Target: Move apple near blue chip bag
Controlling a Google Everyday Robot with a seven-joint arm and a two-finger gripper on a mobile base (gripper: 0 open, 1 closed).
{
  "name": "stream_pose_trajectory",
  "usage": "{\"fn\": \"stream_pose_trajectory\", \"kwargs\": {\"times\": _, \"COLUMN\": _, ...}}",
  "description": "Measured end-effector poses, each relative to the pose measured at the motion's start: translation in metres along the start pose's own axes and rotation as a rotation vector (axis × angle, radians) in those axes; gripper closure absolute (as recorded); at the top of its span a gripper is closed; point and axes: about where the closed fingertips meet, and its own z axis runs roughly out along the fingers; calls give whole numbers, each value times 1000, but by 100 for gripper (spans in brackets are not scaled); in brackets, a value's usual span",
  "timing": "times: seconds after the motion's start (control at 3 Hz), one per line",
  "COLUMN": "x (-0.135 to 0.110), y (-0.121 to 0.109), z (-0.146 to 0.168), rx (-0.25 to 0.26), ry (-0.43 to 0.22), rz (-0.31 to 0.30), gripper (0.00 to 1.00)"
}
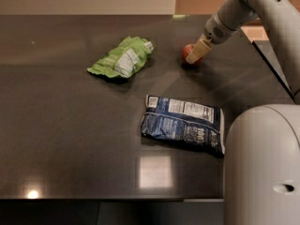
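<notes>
The small red apple (pixel 187 51) lies on the dark table (pixel 65 125) at the back right. My gripper (pixel 196 52) reaches down from the upper right and sits right at the apple, covering its right side. The dark blue chip bag (pixel 184 124) with a white label panel lies flat nearer the front, below and slightly left of the apple, about a bag's length from it.
A light green bag (pixel 123 57) lies left of the apple at the back middle. My white robot body (pixel 262 168) fills the lower right corner, just right of the blue bag. The table's right edge runs close behind my arm.
</notes>
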Motion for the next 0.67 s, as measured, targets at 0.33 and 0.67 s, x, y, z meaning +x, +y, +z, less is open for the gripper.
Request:
{"fn": "stream_pose_trajectory", "kwargs": {"times": 0.33, "x": 3, "y": 2, "z": -4, "rx": -1, "ry": 7, "rz": 3, "gripper": 65}}
{"fn": "stream_pose_trajectory", "kwargs": {"times": 0.67, "x": 2, "y": 13, "z": -18, "rx": -13, "ry": -2, "rz": -13, "gripper": 87}}
